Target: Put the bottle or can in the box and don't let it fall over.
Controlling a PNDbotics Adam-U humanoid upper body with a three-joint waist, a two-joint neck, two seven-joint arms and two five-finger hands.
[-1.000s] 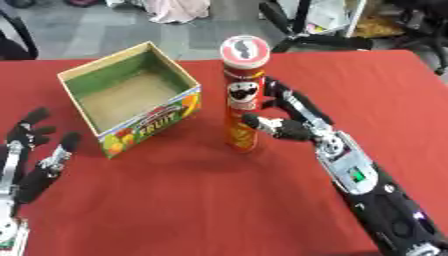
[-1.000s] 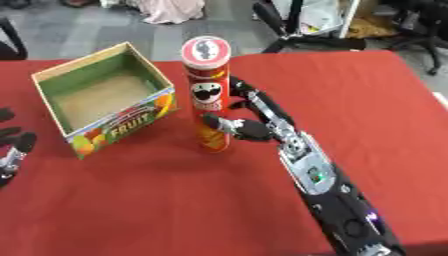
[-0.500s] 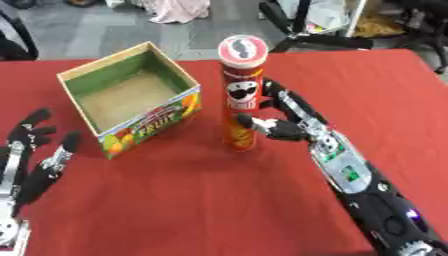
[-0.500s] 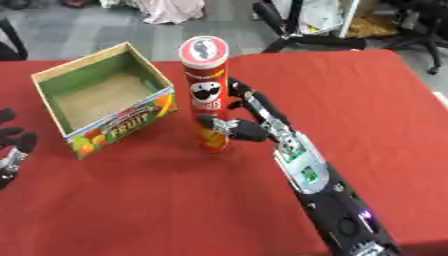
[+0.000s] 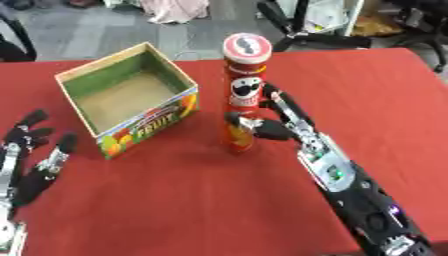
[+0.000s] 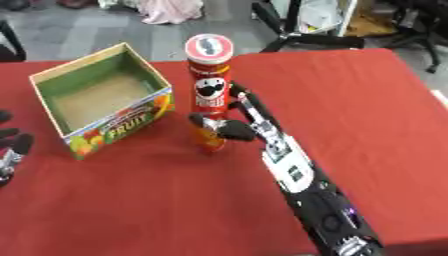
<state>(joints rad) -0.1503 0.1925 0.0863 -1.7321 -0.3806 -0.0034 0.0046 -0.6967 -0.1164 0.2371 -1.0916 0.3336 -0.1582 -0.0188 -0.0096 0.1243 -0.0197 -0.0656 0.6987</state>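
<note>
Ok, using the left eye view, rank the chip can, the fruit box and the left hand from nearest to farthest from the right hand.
1. chip can: upright, beside the open right hand.
2. fruit box: left of the can, open side up.
3. left hand: far left edge, held open above the table.

can [image 5: 242, 95]: red, face pattern, orange base
box [image 5: 131, 98]: green walls, fruit print
tablecloth [image 5: 201, 200]: red
hands [image 5: 269, 127]: black

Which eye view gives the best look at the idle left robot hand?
The left eye view: the left robot hand is held open at the lower left, fingers spread above the red table. The right eye view shows only a few dark fingertips at its left edge.
</note>
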